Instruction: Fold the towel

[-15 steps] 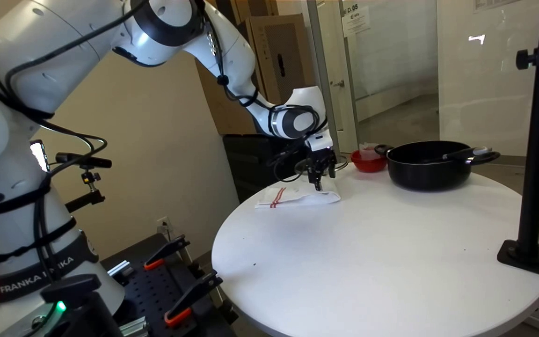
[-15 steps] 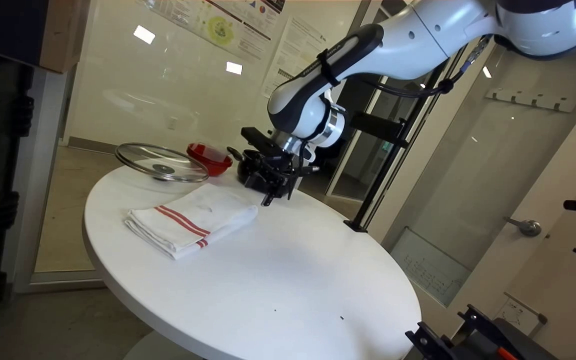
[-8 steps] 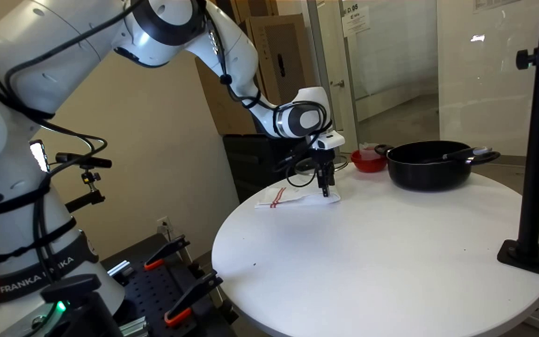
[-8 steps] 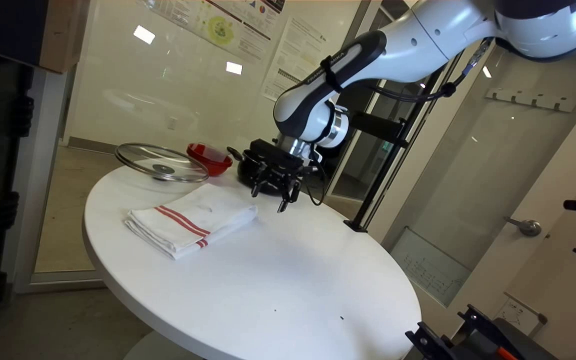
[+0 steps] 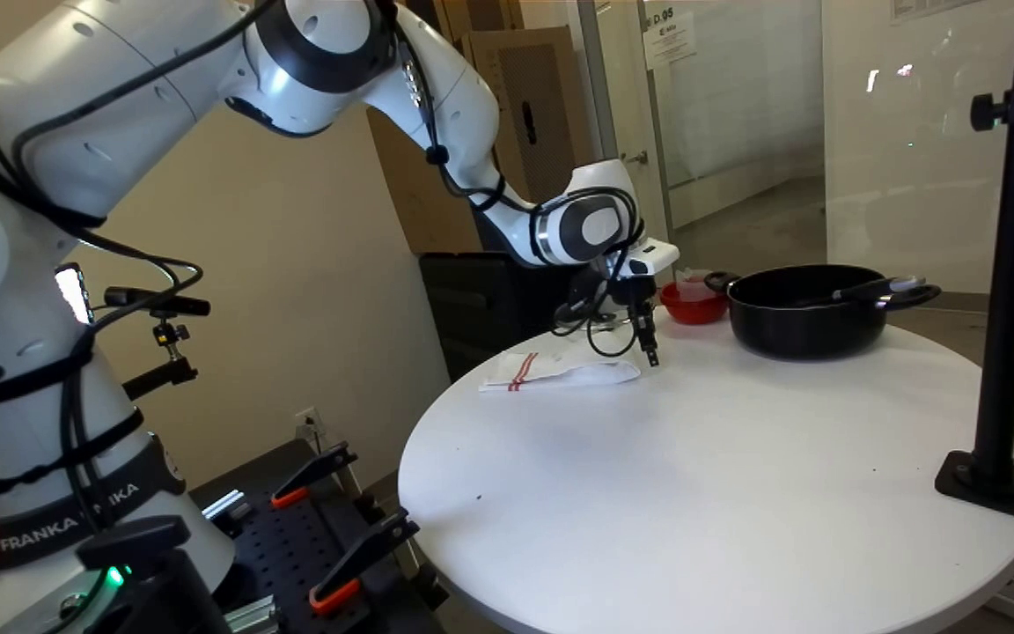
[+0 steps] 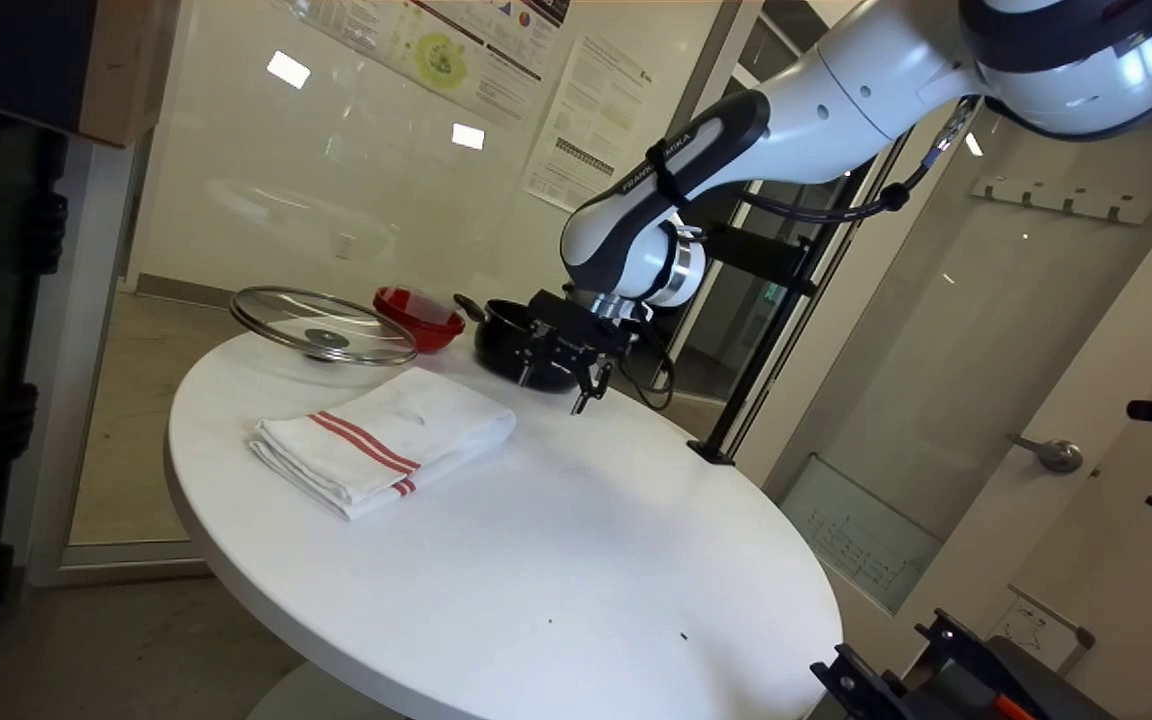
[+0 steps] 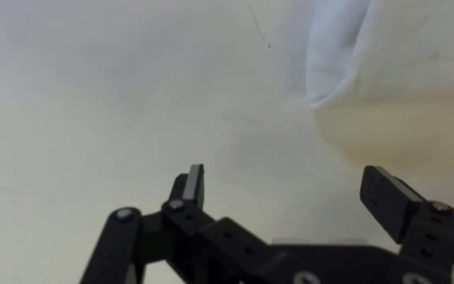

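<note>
Round and white, the tabletop (image 5: 709,493) holds a striped dish towel (image 6: 446,405) that already lies folded in layers. My fingers (image 7: 386,203) are spread wide apart with nothing between them, a little past the towel's plain end and not touching it. Its long side seems to run from the striped end toward me. In the wrist view, its near corner sits ahead and to the right, so another fold would mean going that way.
</note>
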You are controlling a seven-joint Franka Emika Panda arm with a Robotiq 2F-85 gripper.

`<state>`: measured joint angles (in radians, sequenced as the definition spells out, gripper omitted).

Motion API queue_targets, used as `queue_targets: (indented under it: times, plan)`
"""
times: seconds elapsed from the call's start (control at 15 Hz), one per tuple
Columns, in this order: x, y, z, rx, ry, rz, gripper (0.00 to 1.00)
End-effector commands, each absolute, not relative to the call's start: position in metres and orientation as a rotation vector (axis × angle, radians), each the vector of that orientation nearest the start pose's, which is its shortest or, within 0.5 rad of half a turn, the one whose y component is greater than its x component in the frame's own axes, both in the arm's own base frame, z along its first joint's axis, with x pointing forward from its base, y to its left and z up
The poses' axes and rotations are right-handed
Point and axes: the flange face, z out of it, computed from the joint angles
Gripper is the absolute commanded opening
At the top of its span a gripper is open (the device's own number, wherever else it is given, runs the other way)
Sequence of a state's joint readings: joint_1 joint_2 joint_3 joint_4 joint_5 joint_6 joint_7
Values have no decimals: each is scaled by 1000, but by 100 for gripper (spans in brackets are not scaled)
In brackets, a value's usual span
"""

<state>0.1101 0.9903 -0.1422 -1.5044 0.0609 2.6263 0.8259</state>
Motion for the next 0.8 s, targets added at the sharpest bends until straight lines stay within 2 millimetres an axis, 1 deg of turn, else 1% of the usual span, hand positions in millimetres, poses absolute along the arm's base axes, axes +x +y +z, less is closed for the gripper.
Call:
queue_targets:
  times: [0.0, 0.07, 0.2, 0.27, 0.4, 0.53, 0.73]
  plan:
    - [704, -18, 87, -2746, 1516, -417, 100]
    - [702, -21, 81, -2737, 1569, -438, 100]
    - [696, -23, 68, -2819, 1600, -294, 100]
    - [694, -23, 62, -2865, 1575, -212, 100]
    - [691, -18, 55, -2938, 1492, -66, 100]
    - [694, -9, 59, -2999, 1302, 11, 100]
    - [708, 5, 73, -2992, 1060, -53, 100]
